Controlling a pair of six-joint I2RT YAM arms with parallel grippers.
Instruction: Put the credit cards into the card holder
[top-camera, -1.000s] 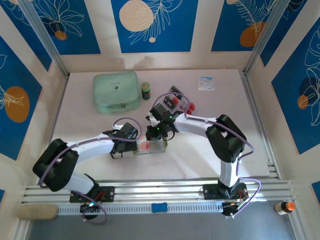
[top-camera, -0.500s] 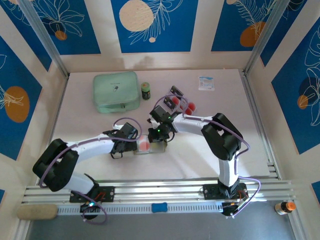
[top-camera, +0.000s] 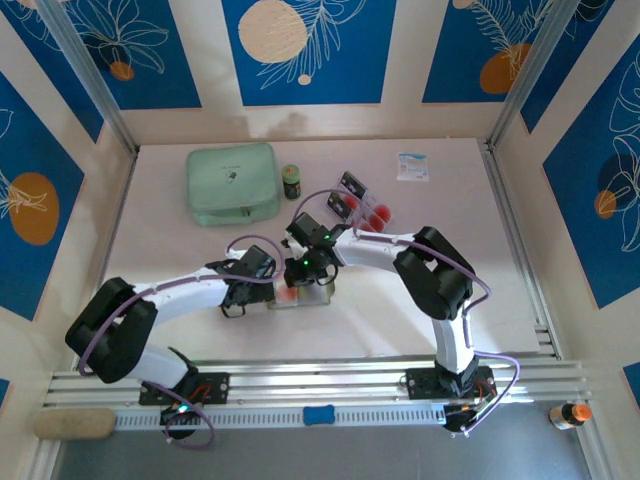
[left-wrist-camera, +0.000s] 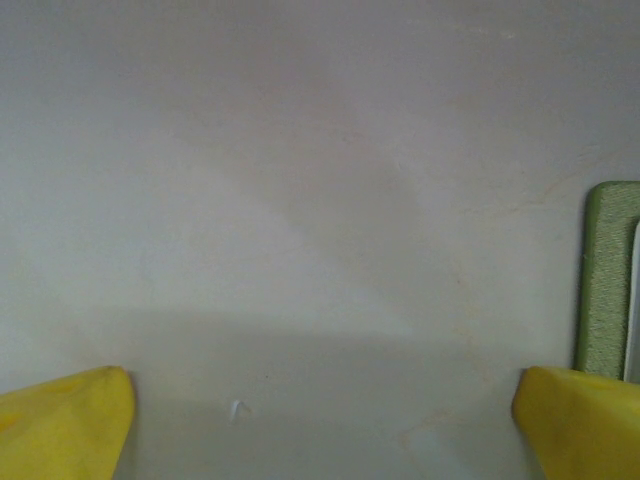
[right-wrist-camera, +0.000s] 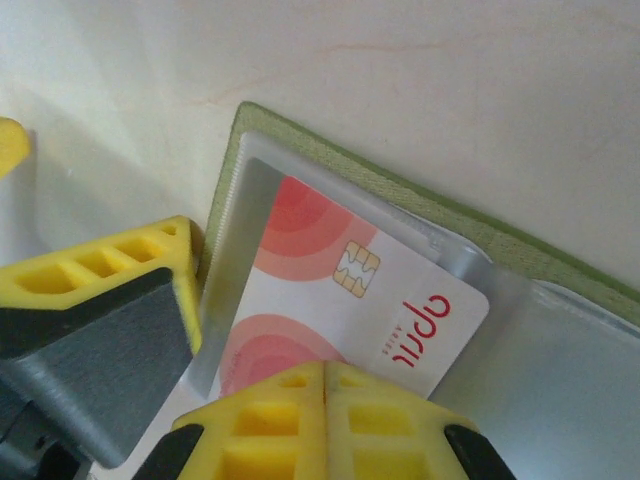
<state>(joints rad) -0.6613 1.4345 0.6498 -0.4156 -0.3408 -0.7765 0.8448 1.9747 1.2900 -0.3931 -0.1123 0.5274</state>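
— Pale table (left-wrist-camera: 300, 150), blue-panelled walls round it. Where is the holder?
— The holder (top-camera: 305, 294) lies open at the table's middle, just ahead of both arms, with one card (right-wrist-camera: 350, 300) in its clear sleeve (right-wrist-camera: 232, 260).
— Which gripper is on it?
— The right gripper (right-wrist-camera: 325, 385). Its jaws are pressed together with nothing between them, and the tips sit over the card's middle. The card runs straight away from those tips toward the holder's green rim.
— Long axis?
— Probably along that same line, tips to rim, but the near end is covered, so I would not swear to it.
— And the left gripper?
— The left gripper (left-wrist-camera: 320, 425) hovers low over bare table at the holder's left end. Its jaws are spread wide and grip nothing. The green rim is just beside one of its fingers.
— Whose move is next?
— The right arm's, I judge. A push along the card's line would seat it deeper. Off that line it could jam against the sleeve's ribbed side, just left of the card.
— Other cards?
— The spare cards (top-camera: 360, 205) lie farther back, right of the holder and apart from it.
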